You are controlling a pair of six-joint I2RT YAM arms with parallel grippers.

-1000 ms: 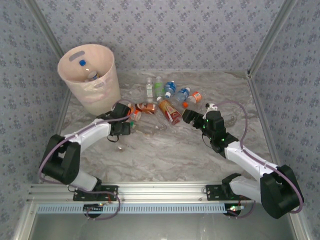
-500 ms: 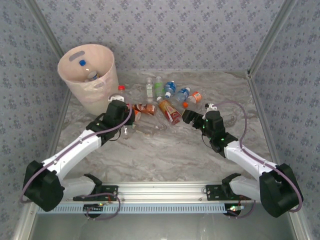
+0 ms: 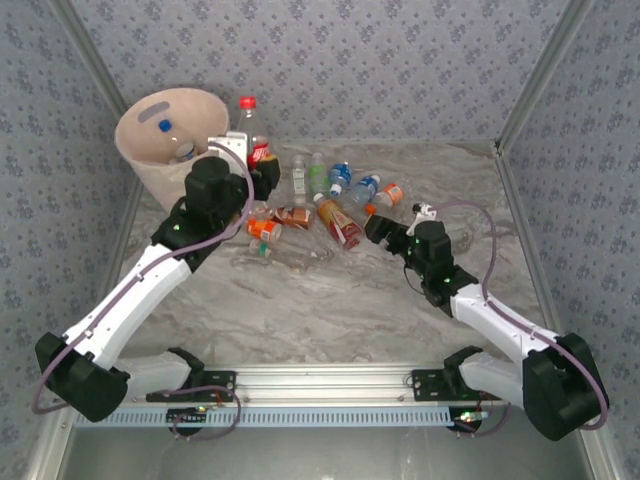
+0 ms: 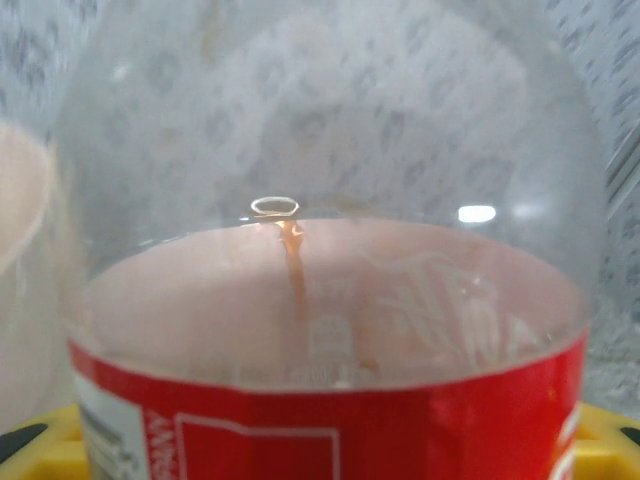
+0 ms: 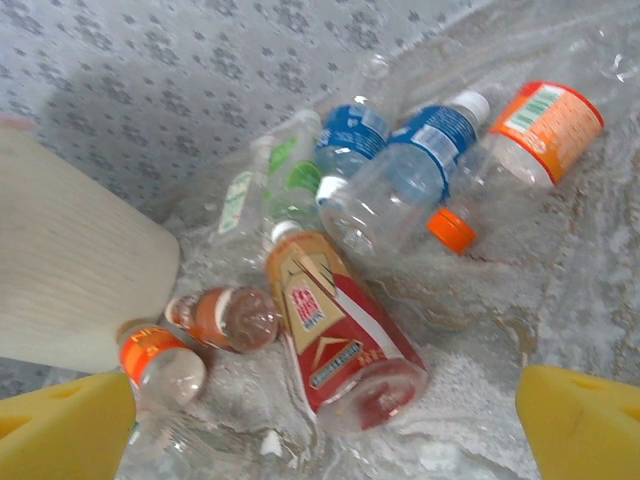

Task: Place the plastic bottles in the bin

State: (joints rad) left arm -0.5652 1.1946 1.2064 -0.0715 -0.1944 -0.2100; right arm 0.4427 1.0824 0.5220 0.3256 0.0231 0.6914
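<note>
1. A tall round pale pink plastic bin stands just left of the left pincer; inside it lies a clear plastic bottle with a blue cap.
2. The left pincer is clamped on a clear plastic bottle with a red label and red cap; it holds the bottle upright and off the bench, with the cap above the pincer and just right of the bin's rim; in the left wrist view the red label sits between the yellow pads.
3. The other bottles lie loose ahead of the right pincer; a red-and-gold-labelled bottle is nearest, straight ahead; beyond it are two blue-labelled bottles; ahead to the right is an orange-labelled bottle with an orange cap; ahead to the left are two pale green-labelled bottles; nearer on that side are a brownish bottle and a small orange-banded bottle.
4. The marbled grey-white bench carries everything; blue-grey patterned wallpaper covers the walls between aluminium corner posts.
5. The left arm reaches far forward, sharply bent at the elbow, with its wrist raised beside the bin; the right arm is bent low over the bench, its pincer spread wide and empty, with the yellow tips at both lower corners of its wrist view.
</note>
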